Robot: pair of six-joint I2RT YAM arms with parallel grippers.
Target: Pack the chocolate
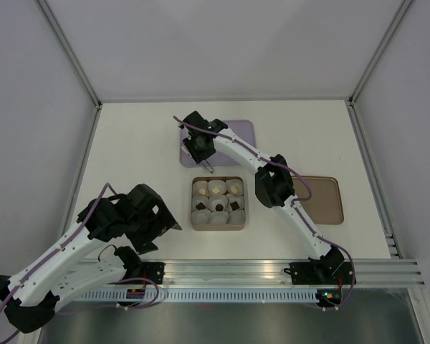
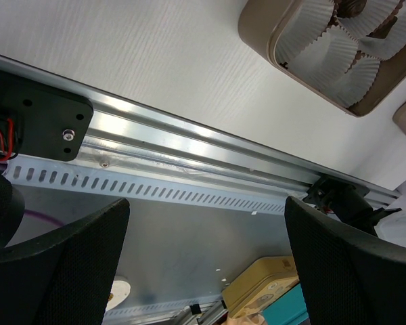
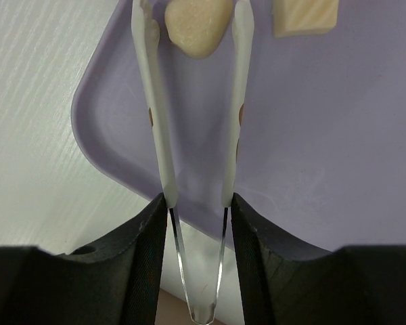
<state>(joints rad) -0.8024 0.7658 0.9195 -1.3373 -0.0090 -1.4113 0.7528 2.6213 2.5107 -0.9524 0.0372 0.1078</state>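
Pick-up step judged in hand: right pincer [image 3: 197,217], closed on the tongs [image 3: 153,122] whose tips bracket a pale chocolate [image 3: 196,27] on the purple tray [image 3: 311,149], next needs a firmer squeeze and lift; left pincer [image 2: 203,264] gapes empty.

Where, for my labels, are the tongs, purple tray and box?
tongs [image 3: 157,128], right wrist view, on their left arm.
purple tray [image 3: 311,128], right wrist view, on bare floor.
box [image 1: 218,227], top view, on its near rim.

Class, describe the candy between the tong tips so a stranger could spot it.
Find the purple tray at the table's far side. On it, the tongs straddle one cream candy. It is rounded; the square candy beside it lies outside the tongs.
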